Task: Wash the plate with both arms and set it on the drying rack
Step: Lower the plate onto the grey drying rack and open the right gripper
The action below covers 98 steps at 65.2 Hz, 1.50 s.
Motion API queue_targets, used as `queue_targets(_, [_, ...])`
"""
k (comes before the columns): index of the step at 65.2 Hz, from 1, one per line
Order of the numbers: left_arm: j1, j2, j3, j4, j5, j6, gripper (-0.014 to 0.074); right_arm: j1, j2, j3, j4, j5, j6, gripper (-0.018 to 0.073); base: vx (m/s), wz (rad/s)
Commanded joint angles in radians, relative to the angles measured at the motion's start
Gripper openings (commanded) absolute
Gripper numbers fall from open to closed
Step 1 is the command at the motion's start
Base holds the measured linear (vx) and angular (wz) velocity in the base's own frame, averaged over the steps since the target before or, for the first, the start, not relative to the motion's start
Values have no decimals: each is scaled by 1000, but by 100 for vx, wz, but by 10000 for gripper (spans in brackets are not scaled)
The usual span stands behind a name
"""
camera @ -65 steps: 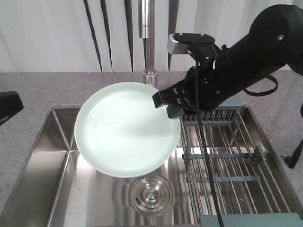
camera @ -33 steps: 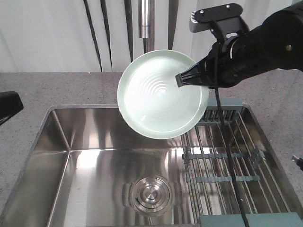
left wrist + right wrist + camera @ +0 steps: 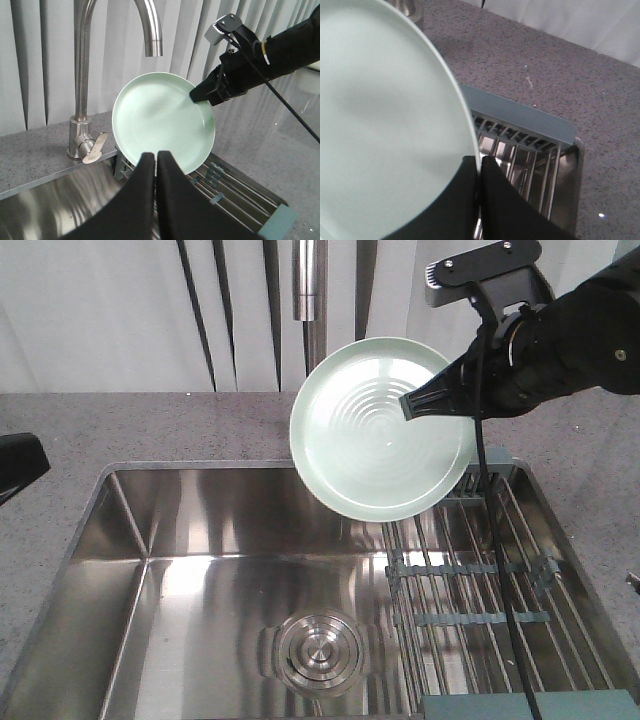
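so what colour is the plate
Pale mint green plate with faint concentric rings; best in front view.

Pale mint-green plate (image 3: pixel 380 440), glossy, faint concentric rings, tilted near upright in the air, upper centre-right, rim pinched by black right arm (image 3: pixel 560 345). Steel-rod drying rack (image 3: pixel 470 618) lower right, empty.

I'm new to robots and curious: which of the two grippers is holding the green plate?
The right gripper: it pinches the rim of the plate. The left gripper holds nothing, shut and clear of the plate.
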Motion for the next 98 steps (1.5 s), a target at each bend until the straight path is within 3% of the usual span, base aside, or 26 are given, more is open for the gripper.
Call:
queue_targets(1, [1, -2, -24, 33, 19, -1, -6, -60, -36, -31, -71, -70, 31, -5, 0, 0])
queue_targets(12, [1, -2, -24, 33, 18, -1, -6, -202, -36, -31, -65, -48, 12, -3, 0, 0])
queue_targets(24, [1, -2, -24, 33, 18, -1, -6, -286, -19, -31, -38, 9, -50, -3, 0, 0])
queue_targets(55, [1, -2, -24, 33, 19, -1, -6, -288, 219, -31, -5, 132, -146, -3, 0, 0])
queue_targets(78, [1, -2, -24, 33, 19, -1, -6, -288, 274, -31, 48, 182, -220, 1, 0, 0])
queue_targets(87, [1, -2, -24, 33, 20, -1, -6, -288, 274, -31, 47, 186, -220, 36, 0, 0])
queue_targets(98, [1, -2, -24, 33, 29, -1, -6, -288, 274, -31, 43, 189, -220, 161, 0, 0])
